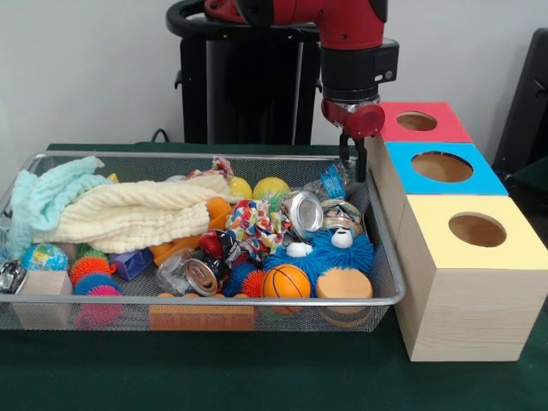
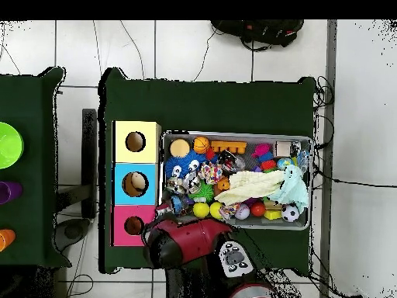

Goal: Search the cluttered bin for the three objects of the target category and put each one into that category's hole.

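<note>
The bin (image 1: 257, 300) is shiny silver wire mesh; the boxes (image 1: 467, 312) are pale matt wood; the bench (image 1: 257, 377) wears dark green cloth.

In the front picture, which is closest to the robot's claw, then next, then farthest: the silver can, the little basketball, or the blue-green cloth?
From the gripper:
1. Silver can, just below it, in the bin's right part.
2. Little basketball, at the bin's front rim, nearer the camera.
3. Blue-green cloth, far over at the picture's left end.

Wire-mesh bin (image 1: 387, 300) heaped with clutter — red-topped box's hole (image 1: 417, 121) round, dark; ducks not discernible.
</note>
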`<state>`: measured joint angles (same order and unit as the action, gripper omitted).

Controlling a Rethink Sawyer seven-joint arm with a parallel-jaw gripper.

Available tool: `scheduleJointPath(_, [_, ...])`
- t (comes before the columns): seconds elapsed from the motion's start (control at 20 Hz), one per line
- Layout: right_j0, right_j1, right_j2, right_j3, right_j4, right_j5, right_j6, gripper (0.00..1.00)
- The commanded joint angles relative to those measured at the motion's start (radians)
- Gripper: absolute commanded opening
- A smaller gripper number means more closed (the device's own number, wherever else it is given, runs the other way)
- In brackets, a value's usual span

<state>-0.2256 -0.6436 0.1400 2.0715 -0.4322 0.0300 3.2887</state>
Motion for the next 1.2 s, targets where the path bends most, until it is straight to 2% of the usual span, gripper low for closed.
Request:
scheduleJointPath(0.05, [-0.03, 0.02, -0.005, -0.065, 0.013, -0.042, -0.008, 1.0])
scheduleJointPath(0.25, [-0.021, 0.024, -0.034, -0.069, 0.003, -0.054, -0.008, 1.0])
scheduleJointPath(0.3, [-0.025, 0.024, -0.031, -0.065, 0.004, -0.058, -0.007, 0.0])
scheduleJointPath(1.0, [-0.023, 0.026, -0.018, -0.073, 0.018, -0.041, -0.014, 0.0])
scheduleJointPath(1.1, [-0.041, -0.006, 0.0, -0.053, 0.023, -0.011, -0.021, 0.0])
scheduleJointPath(1.2, [-0.098, -0.096, 0.035, -0.001, 0.016, 0.054, -0.059, 0.0])
